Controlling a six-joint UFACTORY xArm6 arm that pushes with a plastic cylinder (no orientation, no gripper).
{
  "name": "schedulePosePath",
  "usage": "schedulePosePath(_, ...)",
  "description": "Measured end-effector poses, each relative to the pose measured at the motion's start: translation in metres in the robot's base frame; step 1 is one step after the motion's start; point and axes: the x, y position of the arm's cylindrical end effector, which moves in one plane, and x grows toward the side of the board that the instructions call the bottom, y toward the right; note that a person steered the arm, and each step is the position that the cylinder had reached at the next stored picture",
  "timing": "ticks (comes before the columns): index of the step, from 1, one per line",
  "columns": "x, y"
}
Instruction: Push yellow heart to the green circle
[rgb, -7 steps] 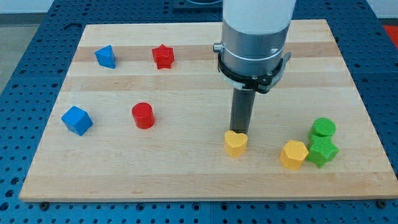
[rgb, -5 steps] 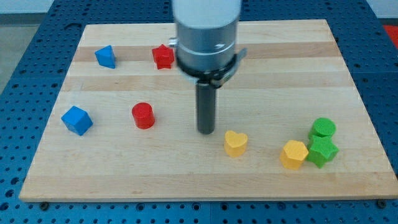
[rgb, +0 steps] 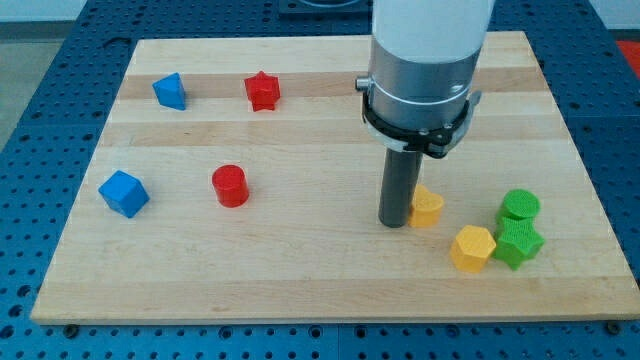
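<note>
The yellow heart (rgb: 428, 207) lies right of the board's middle, partly hidden by the rod. My tip (rgb: 394, 223) stands on the board touching the heart's left side. The green circle (rgb: 520, 206) sits near the board's right edge, a short gap to the right of the heart. A green star-like block (rgb: 519, 243) sits just below the green circle, touching it. A yellow hexagon (rgb: 472, 248) lies below and right of the heart, next to the green star.
A red cylinder (rgb: 229, 185) and a blue cube (rgb: 123, 193) lie at the view's left. A blue block (rgb: 170, 91) and a red star (rgb: 262, 91) lie at the top left. The wooden board (rgb: 320, 290) rests on a blue perforated table.
My tip swung left of the heart, then came back right against its left side. The yellow heart has slid right and slightly up, closer to the green circle.
</note>
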Motion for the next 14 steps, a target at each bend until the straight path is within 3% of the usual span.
schedulePosePath(3, -0.036, 0.008)
schedulePosePath(5, -0.035, 0.029)
schedulePosePath(7, -0.033, 0.088)
schedulePosePath(9, -0.034, 0.096)
schedulePosePath(12, -0.038, 0.073)
schedulePosePath(14, -0.032, -0.003)
